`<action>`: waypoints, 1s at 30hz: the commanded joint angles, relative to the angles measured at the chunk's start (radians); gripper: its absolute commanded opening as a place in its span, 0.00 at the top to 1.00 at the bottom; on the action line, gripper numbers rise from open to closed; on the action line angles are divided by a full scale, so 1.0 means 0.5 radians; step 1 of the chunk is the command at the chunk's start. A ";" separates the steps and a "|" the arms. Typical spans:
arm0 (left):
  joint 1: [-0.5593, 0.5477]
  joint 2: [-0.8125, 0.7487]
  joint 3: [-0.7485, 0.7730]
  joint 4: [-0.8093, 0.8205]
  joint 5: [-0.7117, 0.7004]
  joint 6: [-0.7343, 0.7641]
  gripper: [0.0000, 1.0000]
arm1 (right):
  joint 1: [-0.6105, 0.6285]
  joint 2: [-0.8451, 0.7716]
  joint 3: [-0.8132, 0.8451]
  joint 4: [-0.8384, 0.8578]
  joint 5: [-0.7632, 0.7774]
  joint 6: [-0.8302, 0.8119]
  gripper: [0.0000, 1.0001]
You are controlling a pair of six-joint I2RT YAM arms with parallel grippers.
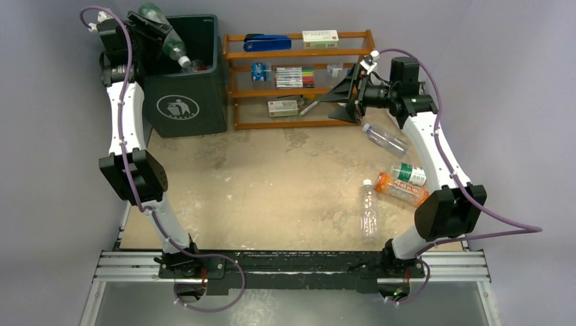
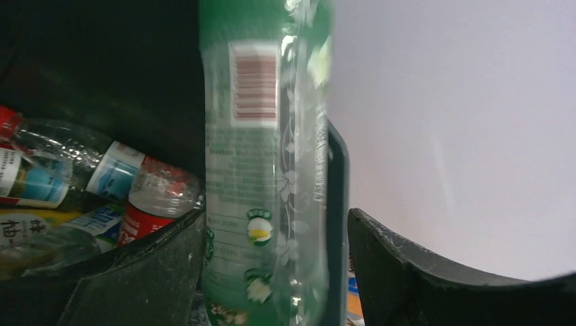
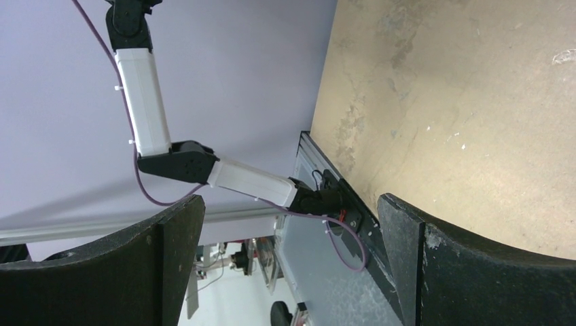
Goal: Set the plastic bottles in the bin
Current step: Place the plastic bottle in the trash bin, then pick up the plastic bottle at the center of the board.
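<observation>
left gripper [image 2: 277, 214] around green bottle [image 2: 265, 170] over bin [image 1: 204, 75], clamp: we cannot tell | right gripper [image 3: 292, 200] spread, empty | bottles [image 1: 369, 210] light, slick, crushable: we pinch mid-body

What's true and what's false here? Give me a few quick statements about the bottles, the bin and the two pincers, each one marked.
An orange bottle lies on the table. True.
The right pincer grips a bottle. False: it is open and empty.
A green-labelled bottle sits between the left pincer's fingers above the bin. True.
The bin is empty. False: bottles already lie inside.
</observation>
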 commanded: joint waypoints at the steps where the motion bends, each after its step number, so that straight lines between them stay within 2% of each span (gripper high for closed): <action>1: 0.015 0.103 0.306 -0.250 -0.075 0.199 0.25 | -0.004 -0.037 0.093 0.006 0.009 0.010 0.00; 5: 0.014 0.206 0.617 -0.615 -0.192 0.365 0.23 | -0.002 -0.050 0.080 0.008 0.012 0.030 0.00; 11: 0.015 0.098 0.564 -0.682 -0.257 0.473 0.20 | -0.004 -0.081 0.048 -0.061 0.031 -0.068 0.00; 15: -0.025 -0.040 0.487 -0.687 -0.177 0.530 0.19 | -0.004 -0.120 0.056 -0.240 0.126 -0.228 0.00; 21: -0.354 -0.253 0.408 -0.888 -0.196 0.688 0.17 | -0.004 -0.187 0.124 -0.610 0.321 -0.484 0.00; 24: -0.545 -0.397 0.316 -1.030 -0.278 0.733 0.17 | -0.004 -0.260 0.056 -0.707 0.364 -0.550 0.00; 30: -0.846 -0.742 -0.154 -1.161 -0.392 0.697 0.15 | -0.004 -0.414 -0.126 -0.949 0.669 -0.688 0.00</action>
